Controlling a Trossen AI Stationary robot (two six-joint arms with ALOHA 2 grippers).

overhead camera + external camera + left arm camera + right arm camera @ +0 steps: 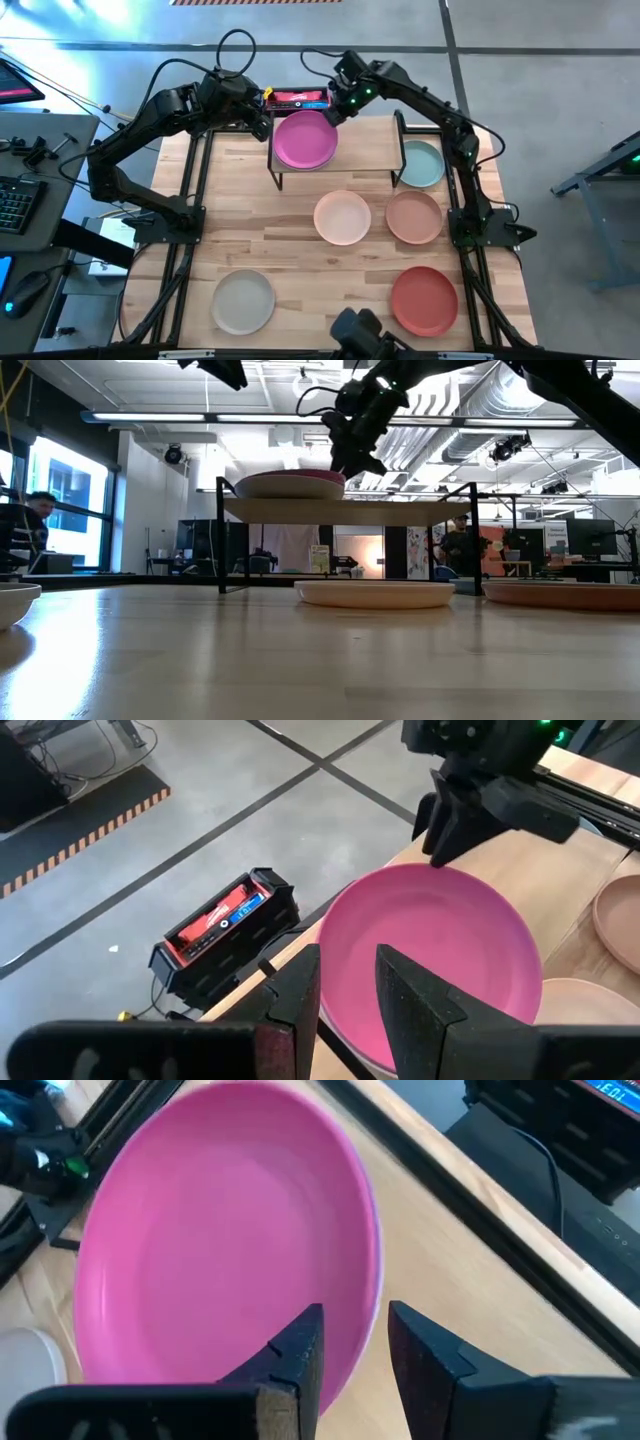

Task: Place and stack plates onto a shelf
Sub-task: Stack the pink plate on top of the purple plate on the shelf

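Note:
A pink plate (pixel 305 140) lies flat on the left half of the light-wood shelf (pixel 370 160); the low view shows the pink plate stacked on a whitish plate on the shelf board (pixel 340 510). My right gripper (pixel 355 1350) is open and slants down over the plate's far right rim (pixel 372 1280), one finger on either side of it and just above it, as the wrist view of my right gripper (pixel 352 465) shows. My left gripper (pixel 348 990) is open too and hangs well above the plate's far left edge.
On the table lie a pale teal plate (pixel 420 165) by the shelf's right end, a peach plate (pixel 342 217), a tan plate (pixel 414 217), a terracotta plate (pixel 424 300) and a grey plate (pixel 243 302). A red-and-black box (pixel 295 99) sits beyond the far edge.

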